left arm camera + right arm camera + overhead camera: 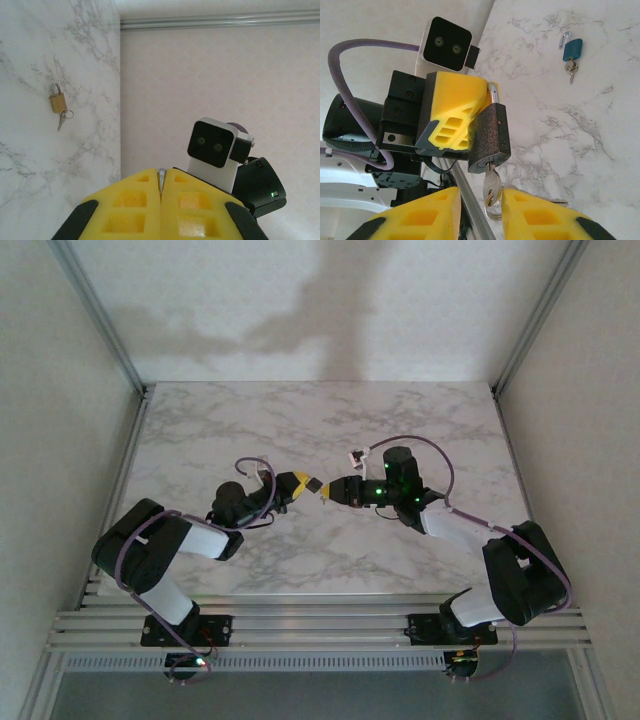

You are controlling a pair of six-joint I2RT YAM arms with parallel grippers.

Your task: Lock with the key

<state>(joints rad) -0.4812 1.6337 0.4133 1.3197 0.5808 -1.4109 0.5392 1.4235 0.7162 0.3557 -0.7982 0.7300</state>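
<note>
My left pincer [308,483] is squeezed shut on the metal loop of the black padlock [489,137] and holds it up over the worktop [560,140]. The key [491,182] sticks out of the bottom of that padlock. My right pincer [481,210] is narrow, with one finger on each side of the key. I cannot tell if it touches.
</note>
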